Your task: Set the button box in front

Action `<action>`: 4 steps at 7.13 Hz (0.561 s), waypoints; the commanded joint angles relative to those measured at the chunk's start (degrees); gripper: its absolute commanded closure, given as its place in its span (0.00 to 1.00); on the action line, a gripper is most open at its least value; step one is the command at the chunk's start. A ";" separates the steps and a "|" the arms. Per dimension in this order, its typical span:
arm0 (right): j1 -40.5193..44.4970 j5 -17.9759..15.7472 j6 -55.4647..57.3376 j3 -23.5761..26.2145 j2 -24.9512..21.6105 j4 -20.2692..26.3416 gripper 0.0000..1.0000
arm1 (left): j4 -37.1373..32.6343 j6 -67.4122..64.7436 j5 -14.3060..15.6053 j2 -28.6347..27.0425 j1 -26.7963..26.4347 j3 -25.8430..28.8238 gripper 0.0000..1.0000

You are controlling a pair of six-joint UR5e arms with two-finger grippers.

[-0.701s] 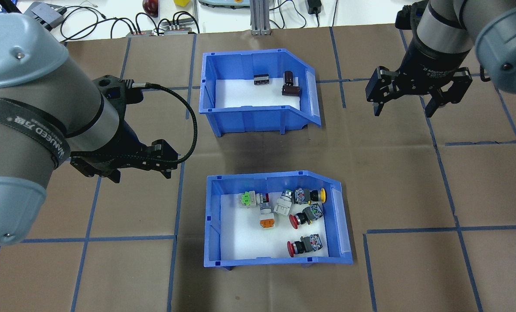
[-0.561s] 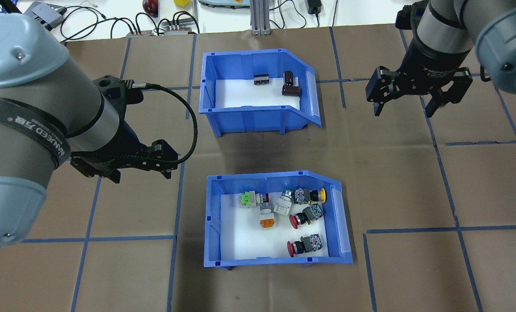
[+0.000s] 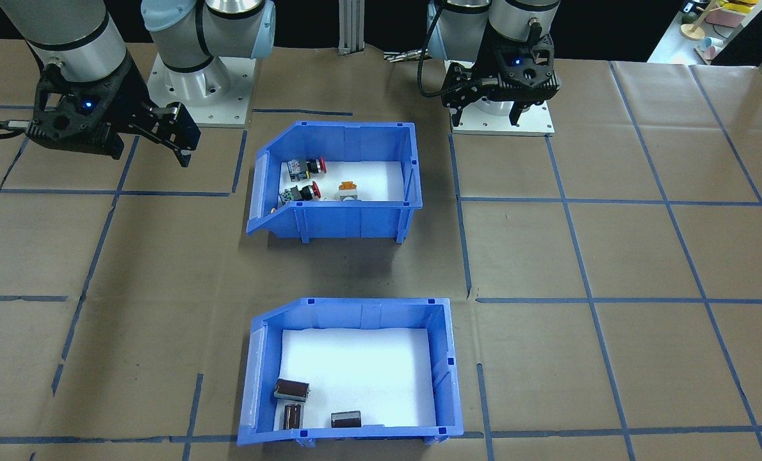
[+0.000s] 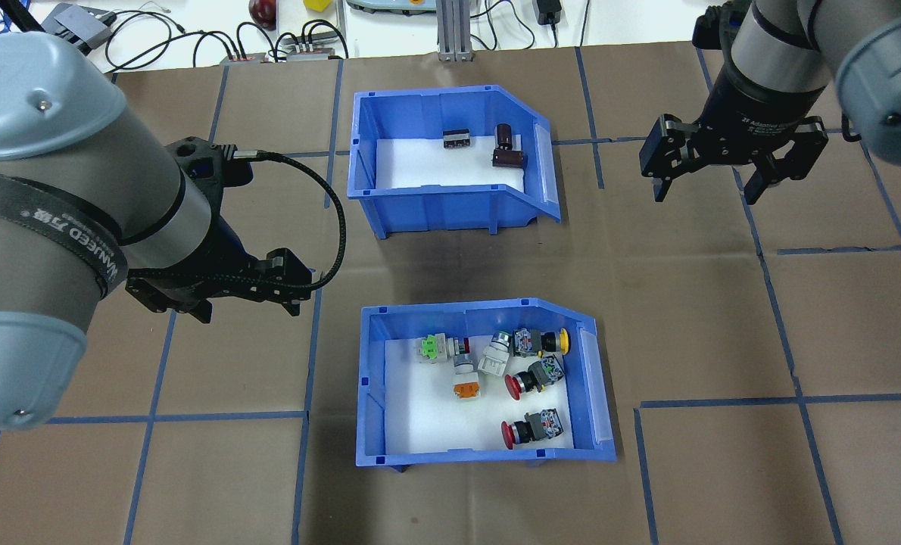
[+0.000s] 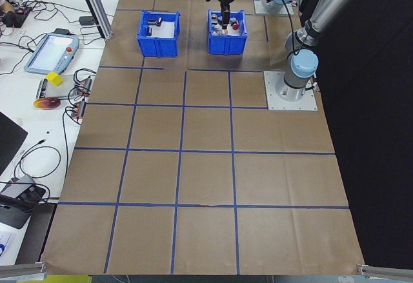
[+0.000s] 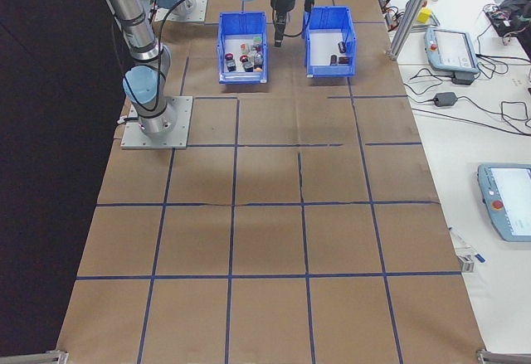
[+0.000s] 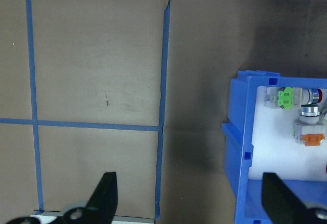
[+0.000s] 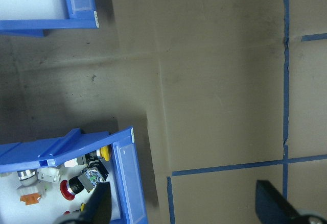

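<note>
A brown paper-covered bench (image 4: 723,318) marked into squares with blue tape carries two blue bins, one behind the other near the middle of its width. The button box (image 4: 488,454) sits on the side nearer the robot's base, its sloped cut-away end toward the robot's right. On its white liner lie several small push buttons (image 4: 530,382) with red, yellow, green and orange caps, mostly gathered toward the sloped end. The second blue bin (image 4: 450,200) stands apart from it, closer to the far edge of the bench, and holds three dark brown blocks (image 4: 508,157) near its sloped end.

The left gripper (image 4: 242,303) hangs above bare bench just beside the button box's square end, its fingers spread wide and holding nothing. The right gripper (image 4: 704,193) hangs above bare bench well apart from both bins, off their sloped ends, also spread wide and empty.

Beyond the far edge, cables (image 4: 193,38) lie on a white surface.
</note>
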 commanded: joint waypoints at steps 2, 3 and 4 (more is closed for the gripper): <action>0.09 -0.12 -0.91 0.00 -0.11 0.29 0.00 | 0.07 -2.34 -0.85 0.00 -0.26 -0.15 0.01; 0.26 0.67 -4.13 -0.09 0.50 0.21 0.00 | 0.16 -7.93 -1.64 -0.26 -0.79 -0.15 0.01; 0.26 0.76 -13.91 -0.26 0.68 -0.66 0.00 | 0.16 -13.29 -5.04 -0.61 -0.97 -0.24 0.01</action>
